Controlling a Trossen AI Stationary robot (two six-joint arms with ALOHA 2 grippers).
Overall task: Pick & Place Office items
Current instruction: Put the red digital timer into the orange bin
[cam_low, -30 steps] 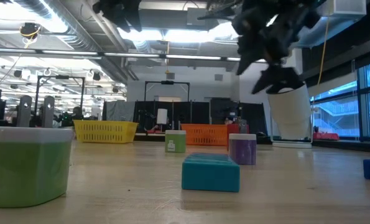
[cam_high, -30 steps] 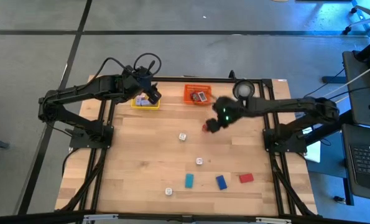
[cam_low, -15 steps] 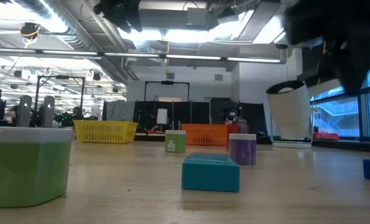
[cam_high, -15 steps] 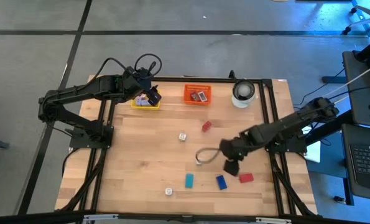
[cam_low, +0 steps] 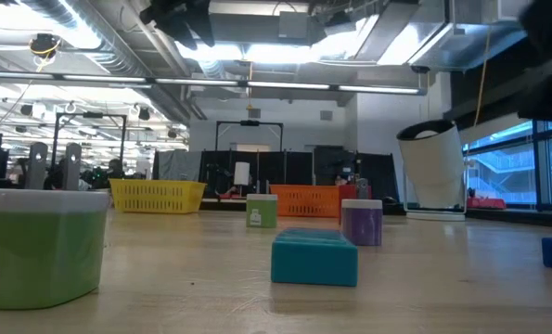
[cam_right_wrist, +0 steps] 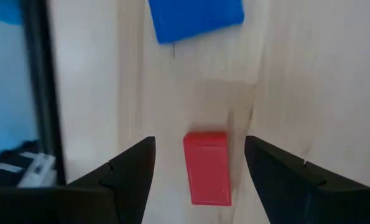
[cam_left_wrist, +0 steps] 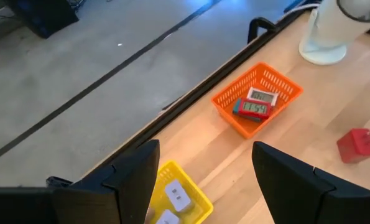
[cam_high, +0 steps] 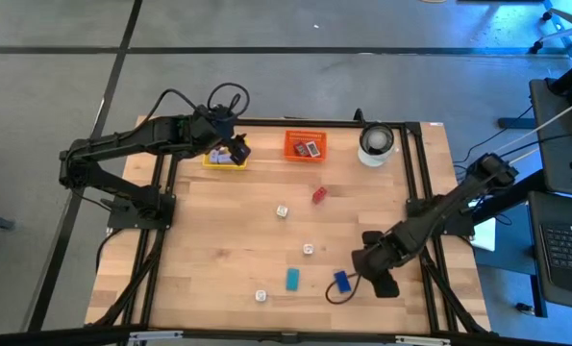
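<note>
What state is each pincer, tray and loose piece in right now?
Right pincer: open, above red block, not gripping.
Left pincer: open, empty, above yellow tray.
Orange tray: holds three pieces.
Blue block: loose on table.
Teal block: loose on table.

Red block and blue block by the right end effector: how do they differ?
The red block lies below the open fingers of the right end effector; the blue block lies beyond them. The red block looks narrower, the blue block wider. Both lie flat on the wooden table, apart.
</note>
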